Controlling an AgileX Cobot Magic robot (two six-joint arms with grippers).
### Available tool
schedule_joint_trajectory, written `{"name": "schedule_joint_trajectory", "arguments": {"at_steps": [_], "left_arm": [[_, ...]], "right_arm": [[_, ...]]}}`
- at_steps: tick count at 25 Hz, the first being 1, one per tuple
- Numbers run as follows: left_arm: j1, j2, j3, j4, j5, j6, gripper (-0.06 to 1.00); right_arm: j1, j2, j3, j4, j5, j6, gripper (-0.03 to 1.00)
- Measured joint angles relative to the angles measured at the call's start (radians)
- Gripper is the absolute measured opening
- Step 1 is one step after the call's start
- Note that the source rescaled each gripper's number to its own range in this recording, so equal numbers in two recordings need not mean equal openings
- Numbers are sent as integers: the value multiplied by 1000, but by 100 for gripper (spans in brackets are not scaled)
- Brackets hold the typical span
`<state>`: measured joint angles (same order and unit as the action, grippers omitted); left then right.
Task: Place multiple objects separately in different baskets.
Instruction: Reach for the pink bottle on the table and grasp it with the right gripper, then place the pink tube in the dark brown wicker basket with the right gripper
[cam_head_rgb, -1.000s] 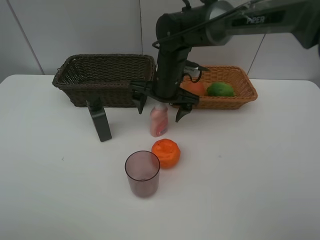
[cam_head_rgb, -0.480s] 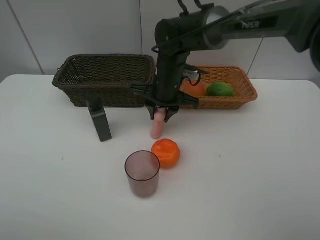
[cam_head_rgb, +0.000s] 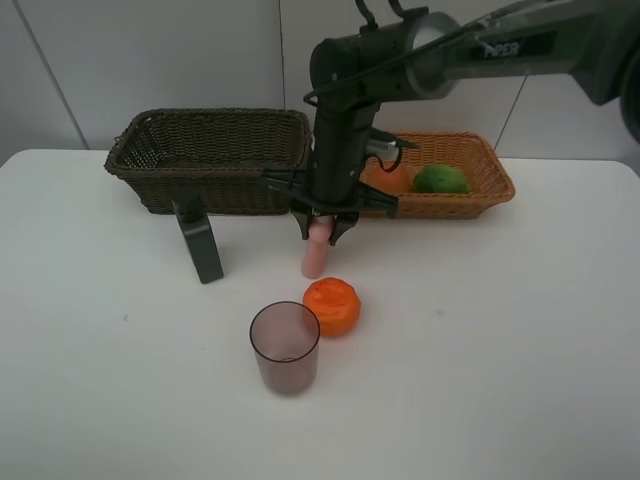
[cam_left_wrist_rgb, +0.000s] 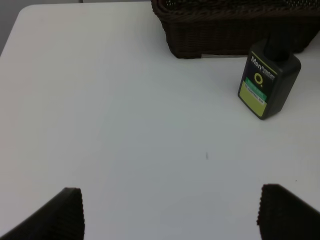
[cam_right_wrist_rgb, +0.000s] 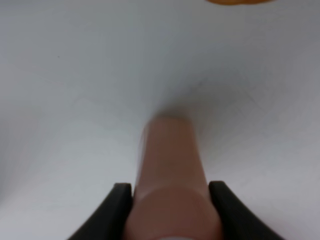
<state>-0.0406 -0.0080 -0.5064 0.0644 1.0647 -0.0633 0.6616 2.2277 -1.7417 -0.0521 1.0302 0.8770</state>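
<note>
Wrist footage shows the right tool (cam_right_wrist_rgb: 171, 202) pinching the pink bottle (cam_right_wrist_rgb: 170, 160) from both sides. The high view adds where: the bottle stands on the tabletop (cam_head_rgb: 480, 330) at mid-frame, just above the orange citrus (cam_head_rgb: 332, 305). The left tool (cam_left_wrist_rgb: 175, 215) is spread, with the dark green bottle (cam_left_wrist_rgb: 267, 82) at the upper right of its view. A second ago the right tool was spread around the bottle.
</note>
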Motion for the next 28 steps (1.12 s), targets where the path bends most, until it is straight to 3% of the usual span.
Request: {"name": "schedule_joint_trajectory", "arguments": {"at_steps": [4, 14, 17, 20, 24, 28], "left_arm": [[0, 0, 0, 0, 0, 0, 90], [0, 0, 0, 0, 0, 0, 90], [0, 0, 0, 0, 0, 0, 90], [0, 0, 0, 0, 0, 0, 90], [0, 0, 0, 0, 0, 0, 90], [0, 0, 0, 0, 0, 0, 90]], "right_arm": [[0, -21, 0, -4, 21, -127, 0], [0, -203, -6, -5, 69, -681, 0], [0, -209, -58, 2, 94, -780, 0], [0, -209, -126, 4, 83, -806, 0], [0, -208, -214, 1, -21, -814, 0], [0, -182, -245, -1, -248, -817, 0]]}}
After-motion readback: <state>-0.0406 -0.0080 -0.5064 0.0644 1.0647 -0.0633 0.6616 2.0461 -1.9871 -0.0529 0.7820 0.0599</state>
